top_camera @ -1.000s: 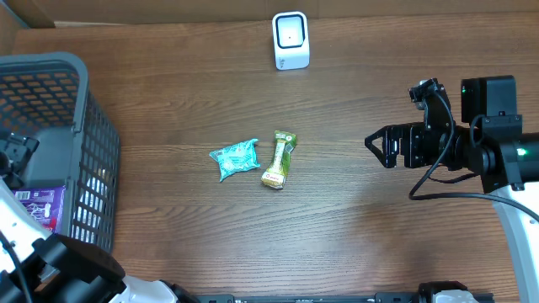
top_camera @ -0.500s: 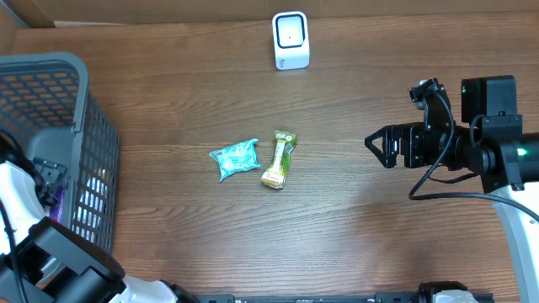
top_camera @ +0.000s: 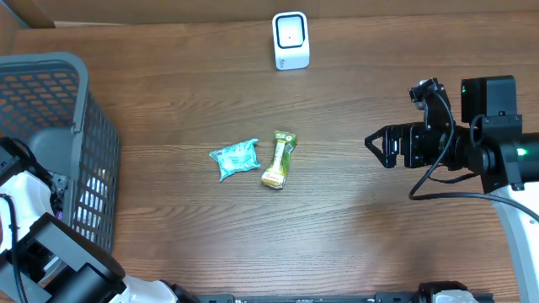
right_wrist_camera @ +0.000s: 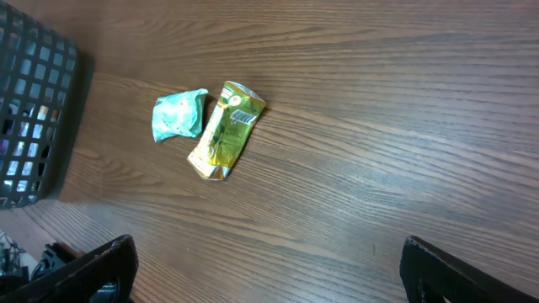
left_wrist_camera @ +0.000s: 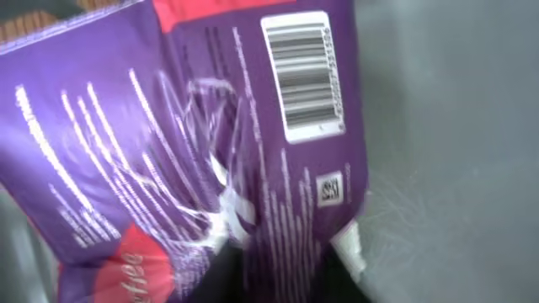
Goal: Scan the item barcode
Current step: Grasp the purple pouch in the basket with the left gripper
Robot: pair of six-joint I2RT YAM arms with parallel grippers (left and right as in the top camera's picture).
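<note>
Left end effector [left_wrist_camera: 280, 276]: pressed together, pinching the crumpled lower edge of the purple packet; only dark finger shapes show at the bottom of the left wrist view.
Purple packet [left_wrist_camera: 168, 143]: fills most of the left wrist view, tilted, with creases running down toward the pinch point; red patches at its top edge and lower left corner.
Barcode [left_wrist_camera: 305, 74]: white panel with black bars near the packet's upper right corner, facing the wrist camera; a small square code [left_wrist_camera: 330, 189] is printed below it.
Basket [top_camera: 50, 71]: grey mesh, far left of the surface; the left arm reaches down into it, and its grey floor shows behind the packet.
Right end effector [top_camera: 371, 145]: spread wide, holding nothing, hovering over the right part of the surface and pointing left; its dark fingers [right_wrist_camera: 101, 265] frame the bottom corners of the right wrist view.
Teal packet [top_camera: 236, 158]: lying flat near the middle of the surface.
Green and yellow sachet [top_camera: 279, 159]: just beside the teal packet, on its right, lying lengthwise near to far.
White scanner [top_camera: 290, 39]: standing upright at the far edge, centre.
Surface [top_camera: 379, 236]: brown wood grain.
</note>
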